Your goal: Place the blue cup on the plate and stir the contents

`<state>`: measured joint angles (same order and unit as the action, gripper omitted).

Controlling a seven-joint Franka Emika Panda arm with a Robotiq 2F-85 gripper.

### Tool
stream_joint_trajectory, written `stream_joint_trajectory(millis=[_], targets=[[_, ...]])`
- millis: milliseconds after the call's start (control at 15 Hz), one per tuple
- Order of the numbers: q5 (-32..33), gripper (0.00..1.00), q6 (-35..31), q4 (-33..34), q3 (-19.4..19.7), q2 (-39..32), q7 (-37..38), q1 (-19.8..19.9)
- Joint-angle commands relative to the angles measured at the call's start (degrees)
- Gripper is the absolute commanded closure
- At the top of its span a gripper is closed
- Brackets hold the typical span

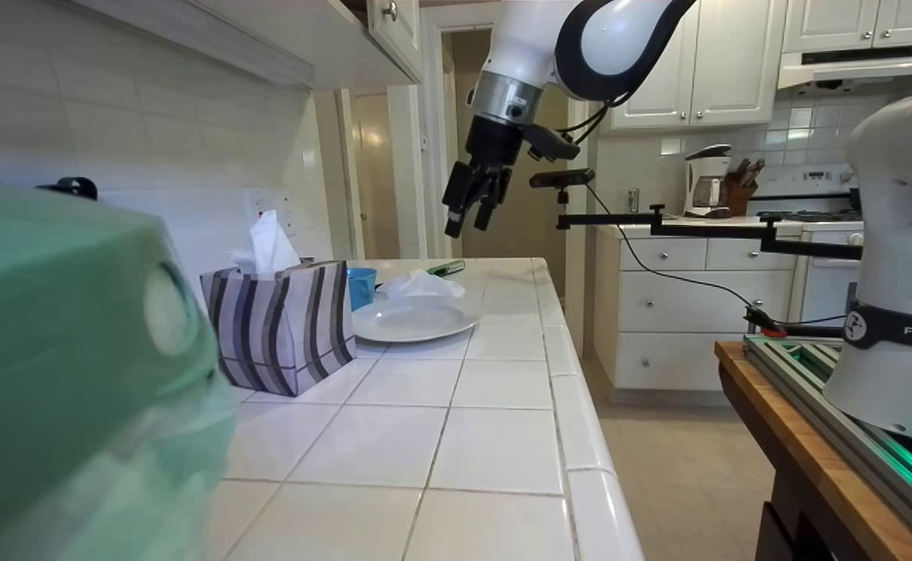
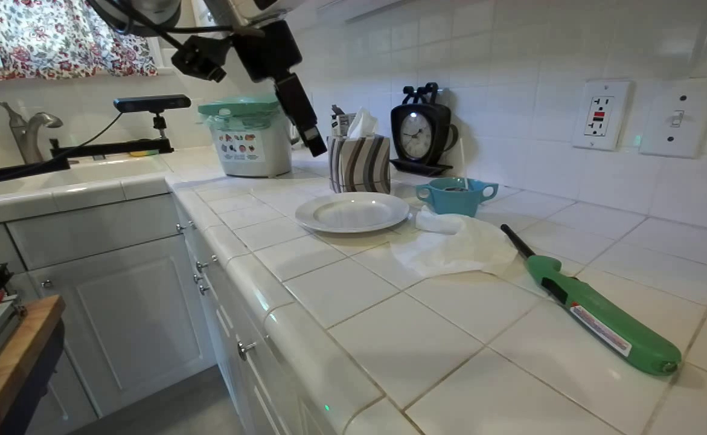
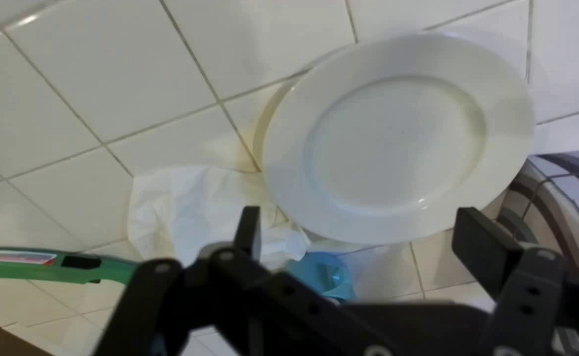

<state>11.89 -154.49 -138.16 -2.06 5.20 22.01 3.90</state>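
The blue cup, squat with two side handles, stands upright on the tiled counter near the wall, in both exterior views (image 1: 361, 288) (image 2: 454, 203). A thin pale stick (image 2: 463, 162) stands up out of it. In the wrist view the cup (image 3: 309, 269) is partly hidden behind a finger. The white plate (image 1: 417, 333) (image 2: 353, 225) (image 3: 398, 143) lies flat beside the cup, apart from it, with nothing on it. My gripper (image 1: 468, 224) (image 2: 314, 145) (image 3: 358, 217) is open and empty, high above the counter, tilted down over the plate and cup area.
A crumpled white tissue (image 2: 462, 248) lies against the cup's near side. A green lighter (image 2: 607, 320) lies beyond it. A striped tissue box (image 1: 280, 327) (image 2: 359, 163) and a black clock (image 2: 419, 136) stand by the wall. A green-lidded bin (image 2: 247, 139) stands farther along.
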Motion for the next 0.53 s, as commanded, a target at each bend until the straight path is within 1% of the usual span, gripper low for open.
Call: stream_joint_trajectory(millis=[0, 67, 133, 200, 467], targets=[[5.5, 0.0, -2.9, 5.3, 0.0, -5.1, 6.2, 0.4], [5.3, 0.0, -2.1, 6.5, 0.3, -6.0, 6.1, -0.3], [0.3, 0.0, 1.6, 6.8, 0.1, -5.1, 1.7, -1.7], [2.6, 0.0, -1.5, 5.1, 1.0, -4.7, 3.3, -1.3], [1.8, 0.0, 0.4, 6.1, 0.8, -5.1, 3.3, -2.4]])
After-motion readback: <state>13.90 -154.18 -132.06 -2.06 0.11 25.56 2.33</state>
